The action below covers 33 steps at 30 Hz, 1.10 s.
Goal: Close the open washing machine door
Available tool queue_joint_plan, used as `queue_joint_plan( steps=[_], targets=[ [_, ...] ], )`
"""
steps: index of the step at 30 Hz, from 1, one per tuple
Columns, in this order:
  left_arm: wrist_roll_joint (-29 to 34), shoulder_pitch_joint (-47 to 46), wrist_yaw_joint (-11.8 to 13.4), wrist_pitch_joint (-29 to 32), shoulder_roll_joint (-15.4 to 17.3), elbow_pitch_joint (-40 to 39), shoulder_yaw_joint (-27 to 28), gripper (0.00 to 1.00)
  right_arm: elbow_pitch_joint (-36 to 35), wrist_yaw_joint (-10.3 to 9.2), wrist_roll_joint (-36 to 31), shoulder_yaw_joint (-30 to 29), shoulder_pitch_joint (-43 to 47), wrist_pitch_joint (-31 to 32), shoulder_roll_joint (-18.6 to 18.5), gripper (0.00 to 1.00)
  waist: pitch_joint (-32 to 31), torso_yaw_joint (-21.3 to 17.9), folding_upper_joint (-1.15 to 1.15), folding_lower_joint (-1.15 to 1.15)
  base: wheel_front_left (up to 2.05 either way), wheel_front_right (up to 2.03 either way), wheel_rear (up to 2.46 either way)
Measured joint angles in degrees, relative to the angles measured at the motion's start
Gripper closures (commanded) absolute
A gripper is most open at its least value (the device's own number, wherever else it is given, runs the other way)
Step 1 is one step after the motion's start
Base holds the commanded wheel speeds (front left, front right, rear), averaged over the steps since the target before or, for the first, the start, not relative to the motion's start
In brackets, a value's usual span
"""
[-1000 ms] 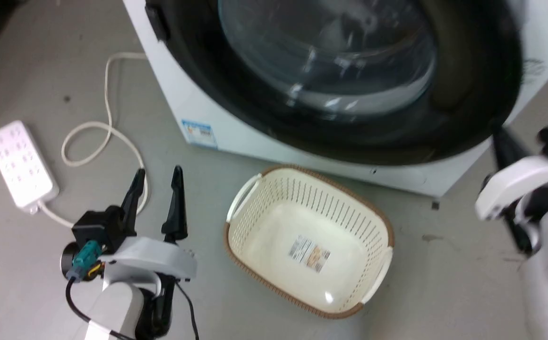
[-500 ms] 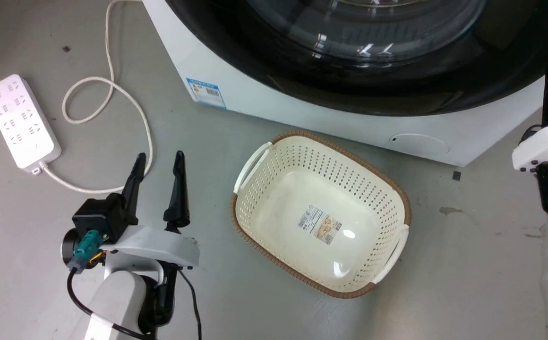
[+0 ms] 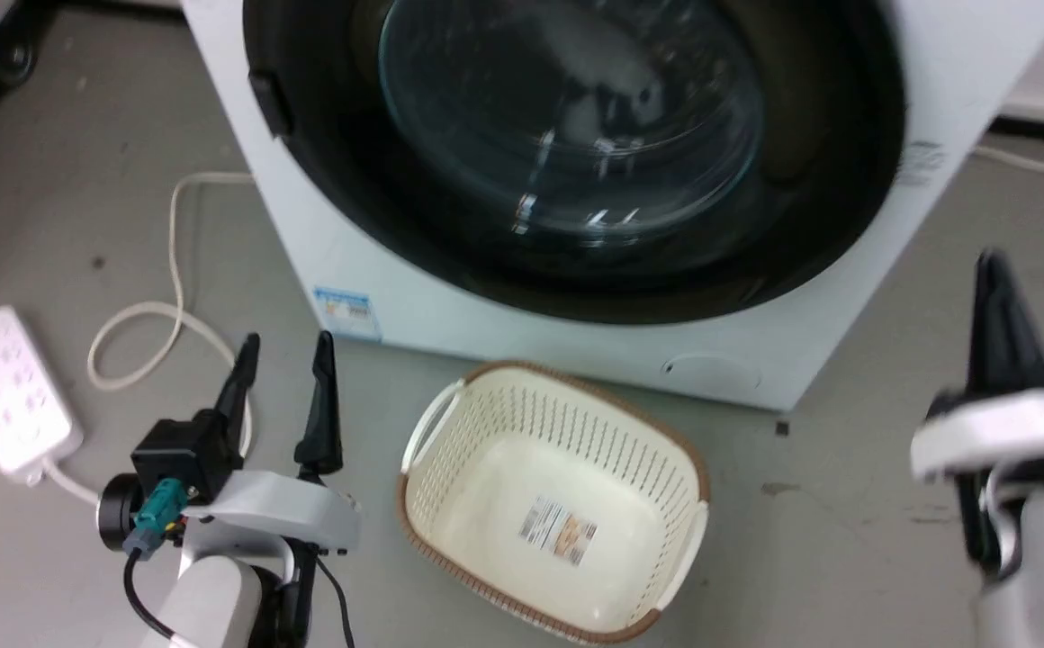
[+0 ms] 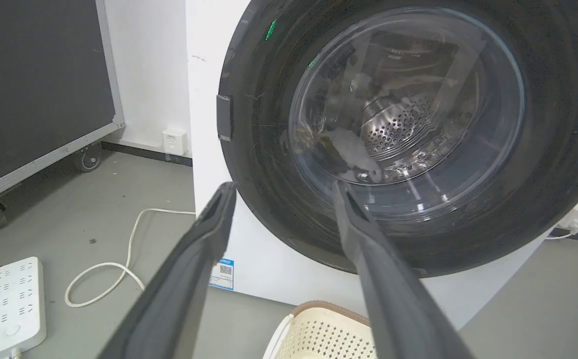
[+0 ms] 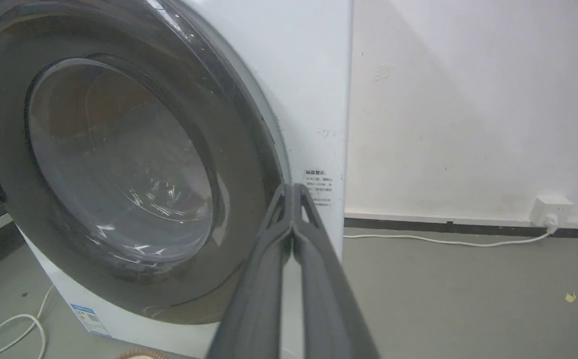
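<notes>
Stickers (image 4: 221,273) on the washing machine (image 4: 204,124) are unreadable.

The washing machine (image 3: 355,256) is white, its door (image 3: 324,171) black-rimmed; lower centre, a cream perforated basket (image 3: 522,405) has a brown edge.

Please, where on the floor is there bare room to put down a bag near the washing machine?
Bare floor lies between the basket and the right gripper, and right of the washing machine toward the wall. Left of the machine is crowded: cable, power strip, left gripper.
</notes>
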Motion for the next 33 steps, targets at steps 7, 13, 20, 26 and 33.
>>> queue_joint_plan(
  steps=[7, 13, 20, 26, 33],
  targets=[
    [0.32, 1.77, -0.64, 0.11, 0.60, 0.73, -1.53, 0.00, -6.54, 0.00, 3.45, 3.42, 12.59, 3.53, 0.15, 1.00, -5.93, -3.19, 0.00, -0.01, 0.00, 0.00, 0.00],
    [0.62, 2.38, -0.71, 1.57, 0.90, 0.69, -2.97, 0.00, -10.04, 0.00, 4.08, 5.33, 19.57, 7.99, 0.18, 0.61, -8.72, -4.42, 0.00, 0.00, 0.00, 0.00, 0.00],
    [0.49, 3.06, -0.70, 4.89, 1.09, 0.93, -4.07, 0.00, -13.21, 0.00, 5.56, 6.79, 22.48, 10.80, 0.23, 0.00, -9.54, -4.42, 0.00, 0.01, 0.00, 0.00, 0.00],
    [-0.07, 3.06, -0.55, 5.87, 0.94, 1.16, -4.25, 0.00, -14.55, 0.00, 6.04, 7.64, 22.98, 12.01, 0.25, 0.00, -9.58, -4.19, 0.00, 0.01, 0.00, 0.00, 0.00],
    [-0.09, 3.04, -0.04, 6.50, 0.82, 1.57, -4.34, 0.00, -14.92, 0.00, 6.51, 8.17, 22.98, 12.48, 0.24, 0.00, -9.02, -3.93, 0.00, 0.01, 0.00, 0.00, 0.00]
  ],
)
